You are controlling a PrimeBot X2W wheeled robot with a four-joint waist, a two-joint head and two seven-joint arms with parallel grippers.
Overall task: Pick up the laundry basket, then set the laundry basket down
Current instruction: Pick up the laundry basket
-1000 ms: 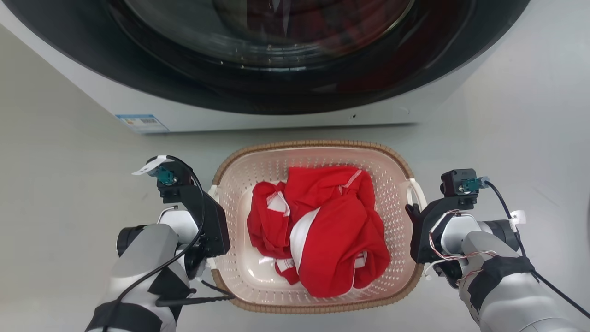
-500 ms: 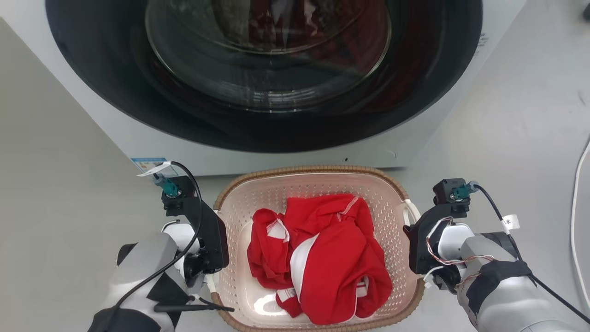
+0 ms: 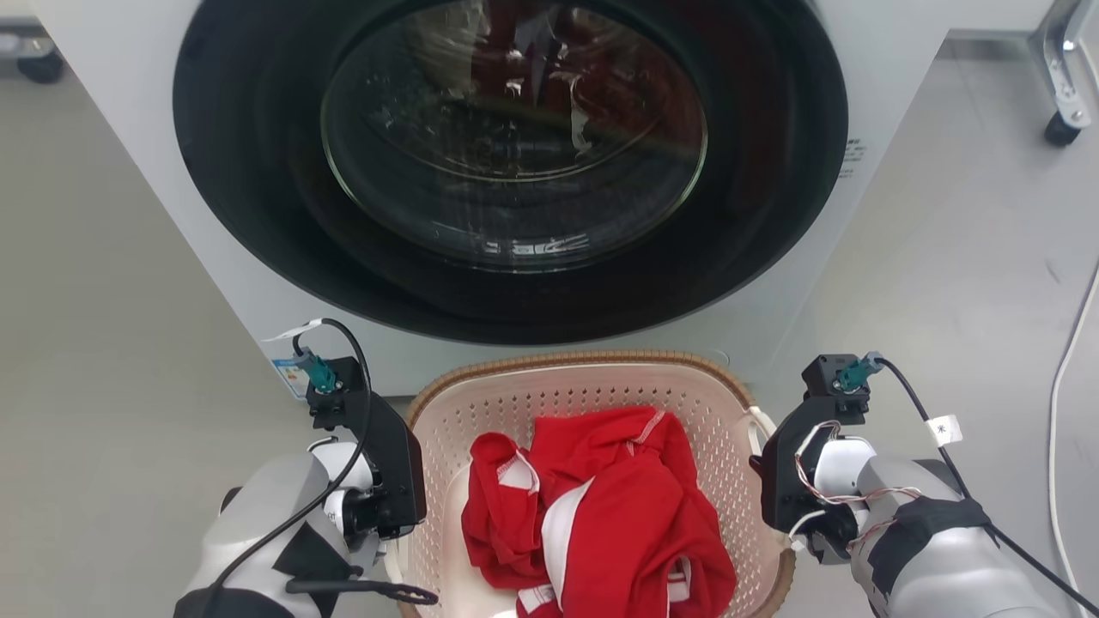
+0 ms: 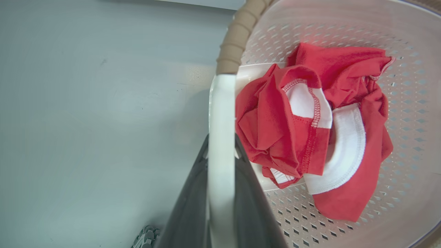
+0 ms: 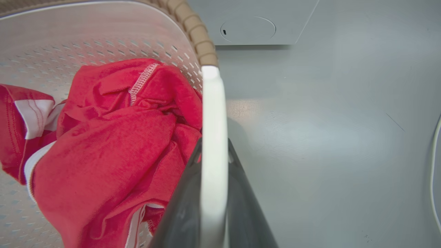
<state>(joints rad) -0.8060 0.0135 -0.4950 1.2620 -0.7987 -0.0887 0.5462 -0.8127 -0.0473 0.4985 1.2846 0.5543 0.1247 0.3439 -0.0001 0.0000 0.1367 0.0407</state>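
Note:
The laundry basket is cream-white with perforated walls and a brown woven rim, and it hangs between my arms in front of the washing machine. Red and white clothes lie bunched inside it. My left gripper is shut on the basket's left white handle, one dark finger on each side of it in the left wrist view. My right gripper is shut on the right white handle, with the fingers clamped around it. The basket's near edge is cut off by the head view's bottom.
The washing machine, with its round dark glass door, stands right behind the basket. Grey floor spreads to both sides. A white cable runs along the floor at the right. A metal leg on a caster stands at the upper right.
The head camera has moved: more of the washer door shows, and the basket and arms sit lower in the picture. The basket's far rim now overlaps the washer's lower front. Both grippers keep their hold.

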